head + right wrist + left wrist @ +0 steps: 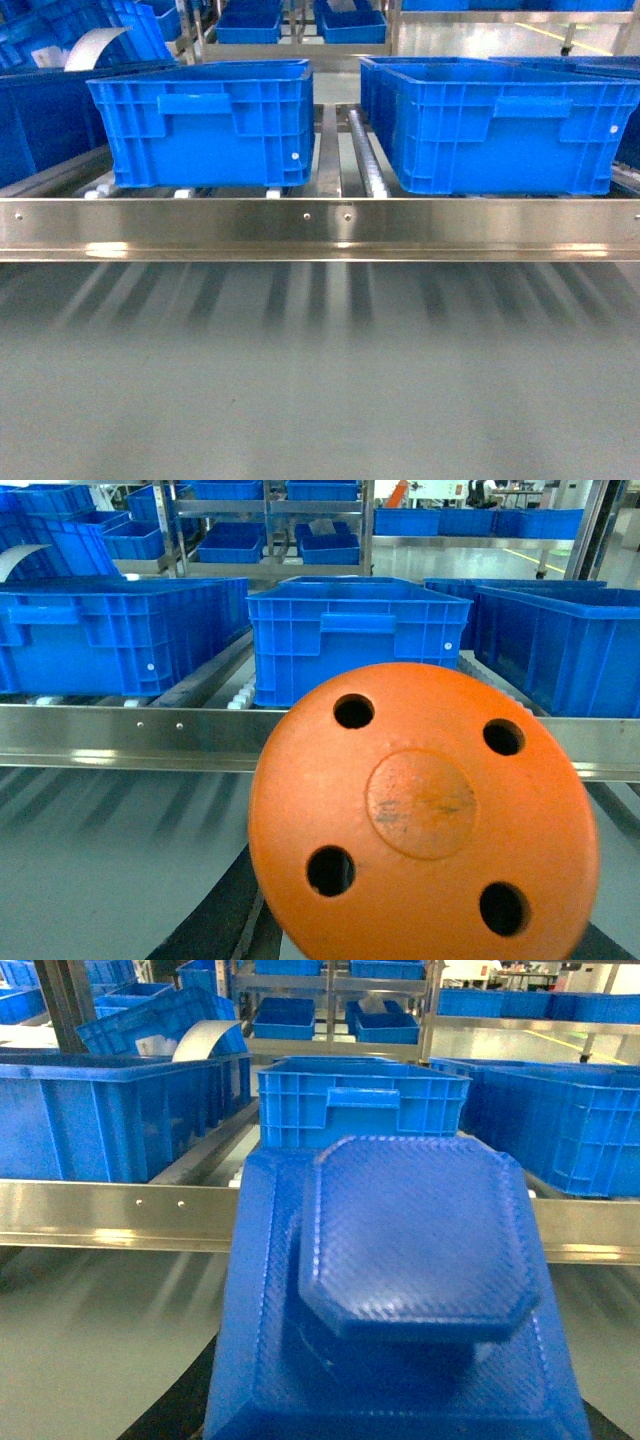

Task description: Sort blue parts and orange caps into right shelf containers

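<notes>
A blue part (400, 1290), a textured square plate with a raised octagonal block, fills the left wrist view. My left gripper (395, 1405) is shut on it, with its fingers almost wholly hidden behind it. In the right wrist view an orange cap (425, 825) shows its round face with several holes, and my right gripper (420, 930) is shut on it. Two large blue crates (205, 125) (505, 130) stand side by side on the roller shelf ahead. Neither gripper shows in the head view.
A steel rail (320, 225) runs across the shelf front, below the crates. Rollers (365, 155) lie in the gap between them. Further blue crates (110, 1110) (560, 630) stand to either side, and racks with more crates stand behind. A blurred grey floor (320, 380) lies below.
</notes>
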You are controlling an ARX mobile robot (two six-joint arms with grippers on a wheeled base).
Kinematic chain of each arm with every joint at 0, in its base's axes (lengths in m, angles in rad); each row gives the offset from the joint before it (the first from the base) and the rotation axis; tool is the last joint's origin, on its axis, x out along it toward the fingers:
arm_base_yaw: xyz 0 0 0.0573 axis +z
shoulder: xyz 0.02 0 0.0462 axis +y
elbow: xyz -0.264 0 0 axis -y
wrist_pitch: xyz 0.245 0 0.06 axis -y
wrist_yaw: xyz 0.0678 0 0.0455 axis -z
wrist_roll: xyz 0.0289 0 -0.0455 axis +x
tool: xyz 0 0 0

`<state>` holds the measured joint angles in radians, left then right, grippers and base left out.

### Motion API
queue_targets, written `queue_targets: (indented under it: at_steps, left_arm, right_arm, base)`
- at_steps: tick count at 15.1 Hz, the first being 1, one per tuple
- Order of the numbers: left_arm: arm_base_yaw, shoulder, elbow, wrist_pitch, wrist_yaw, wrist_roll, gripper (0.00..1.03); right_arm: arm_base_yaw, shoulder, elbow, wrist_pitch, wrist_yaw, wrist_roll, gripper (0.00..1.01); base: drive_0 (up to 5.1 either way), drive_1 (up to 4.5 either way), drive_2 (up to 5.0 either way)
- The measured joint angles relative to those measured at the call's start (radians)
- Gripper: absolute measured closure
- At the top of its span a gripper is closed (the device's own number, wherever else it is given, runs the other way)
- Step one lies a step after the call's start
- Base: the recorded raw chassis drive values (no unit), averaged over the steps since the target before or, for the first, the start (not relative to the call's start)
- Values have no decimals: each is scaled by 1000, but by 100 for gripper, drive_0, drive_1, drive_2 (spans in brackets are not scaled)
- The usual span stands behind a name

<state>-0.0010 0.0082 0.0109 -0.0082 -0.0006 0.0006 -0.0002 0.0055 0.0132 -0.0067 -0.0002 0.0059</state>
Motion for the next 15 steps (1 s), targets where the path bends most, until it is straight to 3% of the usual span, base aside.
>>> queue_targets:
  at_steps: [15]
  left_arm:
    - [0, 0, 0, 7, 0, 0, 61]
  right_arm:
    - [0, 0, 0, -1, 0, 0, 59]
  base:
    - [0, 0, 0]
